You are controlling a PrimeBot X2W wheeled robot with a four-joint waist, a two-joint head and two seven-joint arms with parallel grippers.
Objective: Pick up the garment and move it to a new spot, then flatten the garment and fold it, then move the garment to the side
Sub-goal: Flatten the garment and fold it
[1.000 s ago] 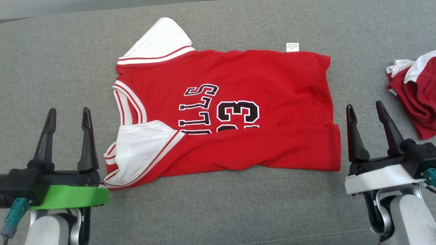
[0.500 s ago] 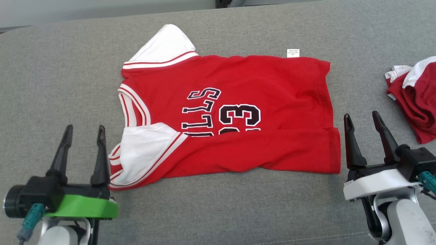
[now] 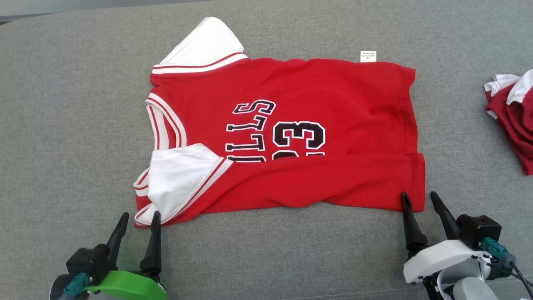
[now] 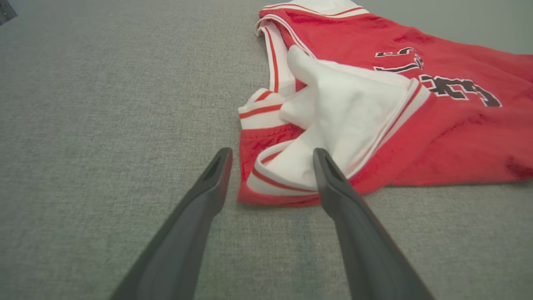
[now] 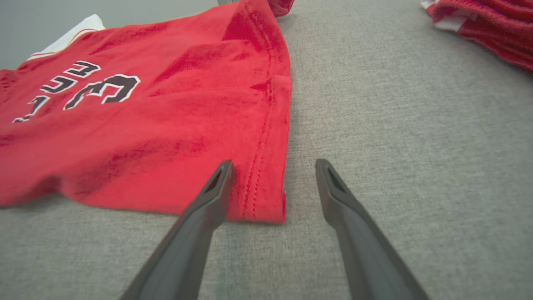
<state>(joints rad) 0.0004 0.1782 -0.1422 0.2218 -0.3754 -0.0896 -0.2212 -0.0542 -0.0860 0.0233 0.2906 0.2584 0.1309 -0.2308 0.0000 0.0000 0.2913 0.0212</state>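
Firstly, item one: left gripper [image 3: 140, 214], two long tapered dark fingers of matt plastic on a glossy green wrist shell [image 3: 125, 287], jaws spread wide, grasping nothing.

Item two: right gripper [image 3: 418, 195], the same dark tapered fingers on a smooth white wrist shell [image 3: 437, 256], likewise spread wide and empty.

Item three: garment [image 3: 312, 91], a short-sleeved jersey of soft red knit with white sleeves, red-and-white striped trim, and black white-edged lettering and numerals. It lies flat on the middle of the surface, neck toward the robot's left, with its near long edge folded over across the numerals. The left gripper's tips sit just beside its near left corner, the right gripper's at its near right corner. Contact cannot be told.

Item four: small white label [image 3: 368, 56], at the garment's far edge.

Item five: grey woven upholstery surface [image 3: 62, 125], coarse and even.

Item six: crumpled red-and-white cloth heap [image 3: 510, 116], well apart at the robot's right.

View notes: the left wrist view gives the bunched layers of the white sleeve and striped cuff, that corner lying between the fingers; from the head view these read as one flat white patch. The right wrist view gives the double-stitched hem and the rounded fold at the corner. The head view gives the whole outline and the label.
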